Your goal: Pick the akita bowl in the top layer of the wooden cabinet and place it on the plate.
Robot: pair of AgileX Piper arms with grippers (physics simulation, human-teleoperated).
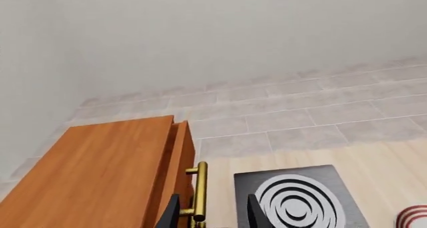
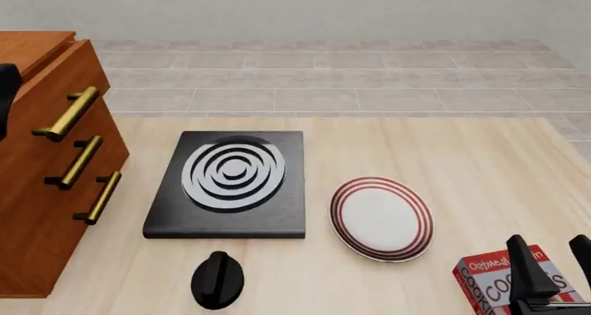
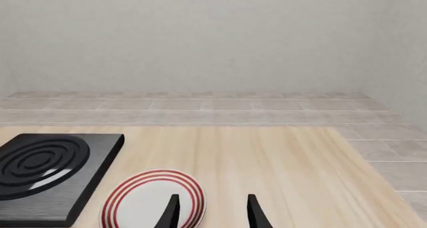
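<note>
Wooden cabinet (image 2: 41, 169) standing left of the plate (image 2: 381, 218); top layer (image 2: 55, 97) looking shut, akita bowl not showing, presumably inside. Left gripper (image 1: 212, 213) hanging jaws wide, short of the upright brass handle (image 1: 199, 193). Right gripper (image 3: 212, 213) idling parted beside the plate, bare table beyond.

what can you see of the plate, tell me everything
The plate is round and white with concentric red rings around its rim, glossy like ceramic. It lies flat and empty on the light wooden table, right of the black slab and apart from it, up-left of the cookie box. Nothing touches it. In the right wrist view it sits just ahead of the right gripper's fingers.
</note>
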